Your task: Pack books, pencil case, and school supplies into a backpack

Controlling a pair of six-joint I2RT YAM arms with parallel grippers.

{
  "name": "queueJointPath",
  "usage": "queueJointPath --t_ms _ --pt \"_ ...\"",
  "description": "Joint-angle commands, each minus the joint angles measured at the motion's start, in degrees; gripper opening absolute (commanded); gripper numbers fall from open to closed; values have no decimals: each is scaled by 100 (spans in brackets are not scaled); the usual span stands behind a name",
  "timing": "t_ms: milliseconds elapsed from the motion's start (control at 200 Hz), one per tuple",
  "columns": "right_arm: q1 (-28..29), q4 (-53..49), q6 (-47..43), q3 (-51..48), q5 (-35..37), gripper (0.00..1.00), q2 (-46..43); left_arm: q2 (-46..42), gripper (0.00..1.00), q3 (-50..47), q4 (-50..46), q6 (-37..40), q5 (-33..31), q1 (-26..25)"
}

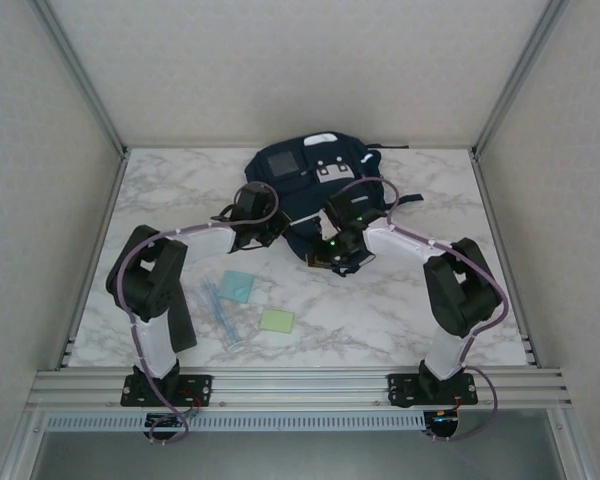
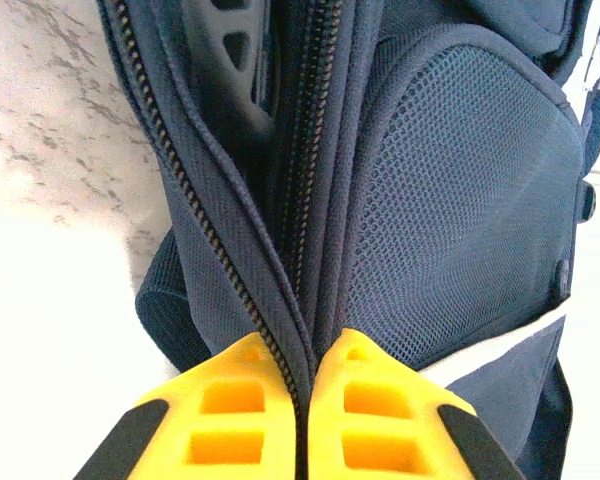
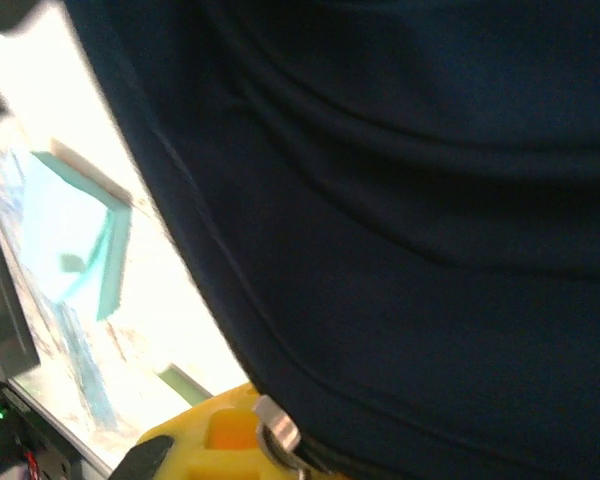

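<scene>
The navy backpack (image 1: pixel 305 175) lies at the back middle of the table. At its left edge, my left gripper (image 1: pixel 270 232) is shut on the backpack's zipper seam (image 2: pixel 302 300), with the yellow fingertips (image 2: pixel 250 365) pinching the fabric. At the backpack's near edge my right gripper (image 1: pixel 338 255) is shut, a metal zipper pull (image 3: pixel 277 428) at its yellow finger (image 3: pixel 215 435) under dark fabric (image 3: pixel 400 200). On the table lie a light-blue pad (image 1: pixel 238 287), a pale-green pad (image 1: pixel 277 320) and translucent blue sticks (image 1: pixel 220 315). The books are out of view, and the pencil case lies beside my left arm, partly hidden by it.
A mesh side pocket (image 2: pixel 460 190) on the backpack faces the left wrist camera. Dark straps (image 1: pixel 405 200) trail off the backpack's right side. Walls enclose the marble table (image 1: pixel 430 310) on three sides, and an aluminium rail (image 1: pixel 300 385) runs along the near edge.
</scene>
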Motion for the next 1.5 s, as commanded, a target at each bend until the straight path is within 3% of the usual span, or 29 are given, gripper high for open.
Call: queueJointPath --t_ms 0,280,425,566,731,771,821,866,886,901,1056,1201,1346,1497 --pt "-389 -1624 -289 -508 173 0 -378 -382 0 54 -336 667 -253 579" --pt "-1725 -2161 -674 92 1693 0 -760 -401 0 105 -819 1277 178 834" --pt "-2014 -1912 -912 680 1865 0 -534 -307 0 244 -956 1573 318 1023" --pt "-1913 -1321 -1013 757 779 0 -290 86 0 741 -1122 1882 642 1257" --pt "-1311 -424 -907 485 -359 0 -139 968 0 2048 -1737 2228 876 1390" --pt "-1156 -173 -801 474 -527 0 -60 1104 16 2363 -1998 2268 838 1399" --pt "-948 133 -658 502 -644 0 61 1108 60 2608 -2314 2286 742 1401" --pt "-764 336 -580 611 -712 0 194 958 79 2601 -2520 2290 522 1401" --pt "-684 415 -543 681 -720 0 261 847 95 2559 -2602 2301 404 1401" --pt "-624 470 -515 729 -722 0 319 767 98 2505 -2656 2308 309 1399" --pt "-211 894 -325 1510 -901 0 969 -294 100 1721 -3090 2415 -408 1421" --pt "-21 980 -269 2253 -1071 0 1551 -1097 100 891 -3246 2168 -511 1422" --pt "72 1177 -118 2335 -1225 0 1655 -1770 100 -133 -2538 1134 -196 1240" --pt "197 1384 72 1989 -1376 0 1433 -1735 100 -773 -1539 -85 -354 663"
